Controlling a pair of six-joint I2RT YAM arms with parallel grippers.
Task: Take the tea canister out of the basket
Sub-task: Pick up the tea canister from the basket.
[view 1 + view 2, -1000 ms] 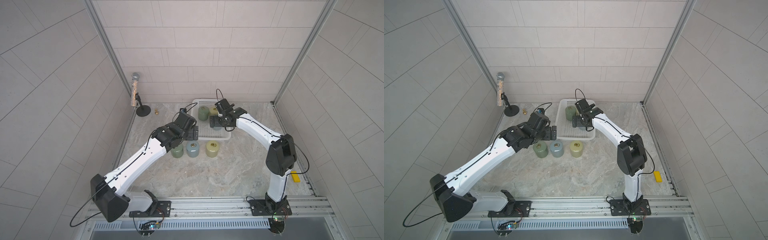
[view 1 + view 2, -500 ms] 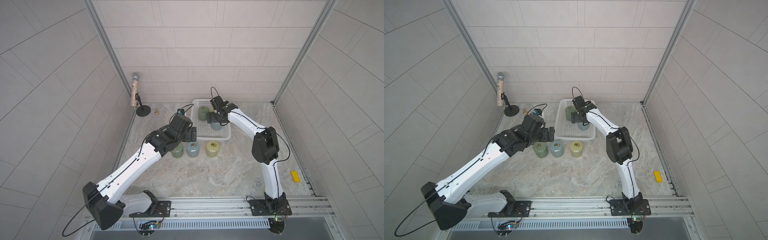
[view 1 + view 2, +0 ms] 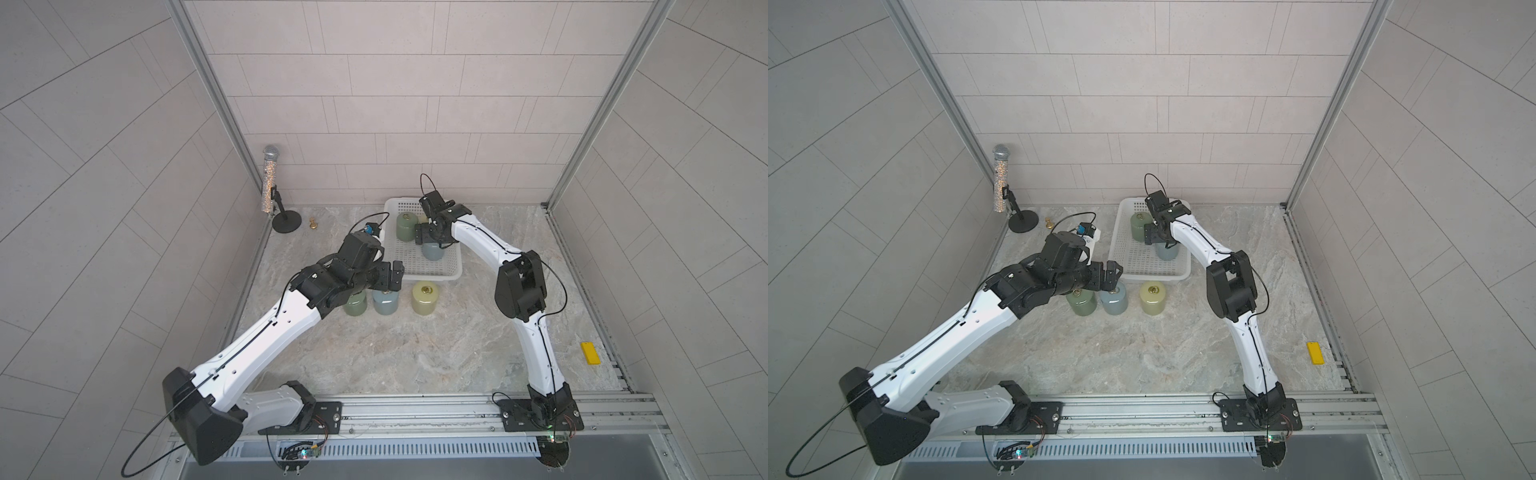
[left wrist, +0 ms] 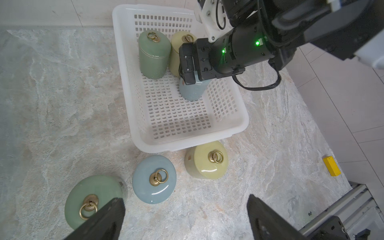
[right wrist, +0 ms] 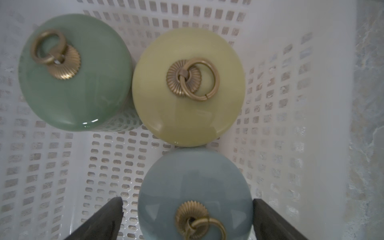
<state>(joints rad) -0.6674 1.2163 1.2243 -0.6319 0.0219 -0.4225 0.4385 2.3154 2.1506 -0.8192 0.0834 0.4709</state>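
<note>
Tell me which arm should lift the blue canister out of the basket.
Right. The right gripper straddles the blue canister inside the basket, fingers on either side; the left gripper hangs open outside it, above the table.

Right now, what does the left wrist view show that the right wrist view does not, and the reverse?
Only the left wrist view: the outer green canister, outer blue canister and outer yellow canister on the marble table, a yellow block, and the open left pincer. Only the right wrist view: a gap between one finger of the right pincer and the inner blue canister. Both: the white basket, with the inner green canister, inner yellow canister and inner blue canister upright inside.
</note>
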